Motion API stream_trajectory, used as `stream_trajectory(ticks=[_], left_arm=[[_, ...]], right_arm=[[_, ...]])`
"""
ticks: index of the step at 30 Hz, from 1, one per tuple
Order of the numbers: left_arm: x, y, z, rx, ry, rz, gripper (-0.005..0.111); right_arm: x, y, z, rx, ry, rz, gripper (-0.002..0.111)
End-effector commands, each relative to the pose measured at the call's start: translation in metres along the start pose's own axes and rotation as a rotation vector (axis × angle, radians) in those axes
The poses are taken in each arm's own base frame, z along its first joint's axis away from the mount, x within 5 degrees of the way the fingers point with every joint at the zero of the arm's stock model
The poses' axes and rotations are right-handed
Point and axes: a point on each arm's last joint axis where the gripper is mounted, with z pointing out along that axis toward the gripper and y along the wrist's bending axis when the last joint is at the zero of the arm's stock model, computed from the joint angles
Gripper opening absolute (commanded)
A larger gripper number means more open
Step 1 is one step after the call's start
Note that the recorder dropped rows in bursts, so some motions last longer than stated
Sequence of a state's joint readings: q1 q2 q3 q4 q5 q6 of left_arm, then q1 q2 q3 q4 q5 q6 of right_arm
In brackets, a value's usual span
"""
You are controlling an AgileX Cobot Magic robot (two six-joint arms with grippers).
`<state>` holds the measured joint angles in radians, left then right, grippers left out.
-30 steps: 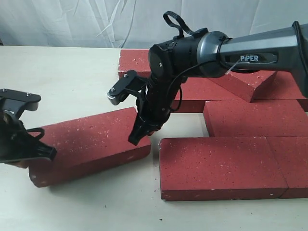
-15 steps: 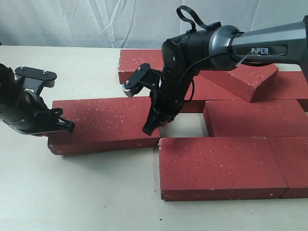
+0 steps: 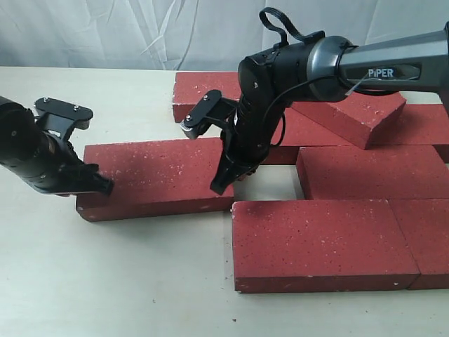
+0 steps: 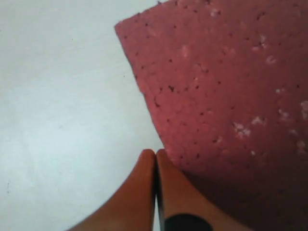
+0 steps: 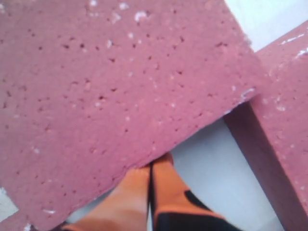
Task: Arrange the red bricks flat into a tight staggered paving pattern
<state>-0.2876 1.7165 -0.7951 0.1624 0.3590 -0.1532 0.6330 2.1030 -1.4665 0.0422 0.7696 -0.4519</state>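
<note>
One red brick (image 3: 154, 177) lies flat, apart from the others, at the left of the group. My left gripper (image 3: 104, 186) is shut and its tips press against that brick's left end; the wrist view shows the brick (image 4: 226, 86) beside the closed fingers (image 4: 168, 192). My right gripper (image 3: 219, 188) is shut too, its tips at the brick's right end, by the brick's edge (image 5: 110, 96). Other red bricks (image 3: 323, 242) lie flat on the right, and one brick (image 3: 358, 116) rests tilted on the back row.
The pale table (image 3: 105, 281) spreads to the left and front. A white cloth backdrop (image 3: 140, 31) hangs behind. A narrow gap of table (image 3: 277, 179) separates the loose brick from a right-hand brick (image 3: 372, 172). The back row of bricks (image 3: 203, 91) sits behind my right arm.
The loose brick has swung from a slant to lie square with the rows and shifted right. My left gripper moved up and right with its end; my right gripper shifted right.
</note>
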Motion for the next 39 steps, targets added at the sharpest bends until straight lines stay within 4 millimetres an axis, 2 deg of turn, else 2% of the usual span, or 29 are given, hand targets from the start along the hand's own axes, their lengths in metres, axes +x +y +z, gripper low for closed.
stream_trajectory(ticks=[1, 10, 14, 20, 22, 30, 34, 39], left_arm=[[-0.012, -0.002, 0.0, 0.001, -0.106, 0.063, 0.0], [-0.011, 0.008, 0.0, -0.035, -0.089, 0.106, 0.0], [0.002, 0.011, 0.0, -0.061, 0.055, 0.135, 0.0], [-0.005, 0.007, 0.001, -0.032, -0.02, 0.123, 0.0], [-0.005, 0.008, 0.001, -0.036, -0.021, 0.134, 0.0], [-0.003, 0.012, -0.001, -0.074, 0.01, 0.212, 0.0], [-0.002, 0.025, -0.003, -0.089, 0.009, 0.161, 0.0], [0.0, 0.057, -0.006, -0.116, -0.001, 0.026, 0.0]], right_arm=[[-0.014, 0.004, -0.009, 0.008, -0.115, 0.035, -0.001], [-0.009, 0.006, -0.009, -0.012, -0.06, 0.039, -0.001], [-0.002, 0.01, -0.009, -0.049, 0.016, 0.039, -0.001], [0.001, 0.003, -0.009, 0.029, 0.05, 0.008, -0.001], [0.002, 0.0, -0.014, 0.062, 0.059, 0.023, -0.001], [0.005, 0.001, -0.057, 0.086, 0.044, 0.021, -0.001], [0.025, -0.011, -0.068, 0.101, 0.026, 0.071, -0.001], [0.083, -0.035, -0.078, 0.102, -0.081, 0.274, -0.001]])
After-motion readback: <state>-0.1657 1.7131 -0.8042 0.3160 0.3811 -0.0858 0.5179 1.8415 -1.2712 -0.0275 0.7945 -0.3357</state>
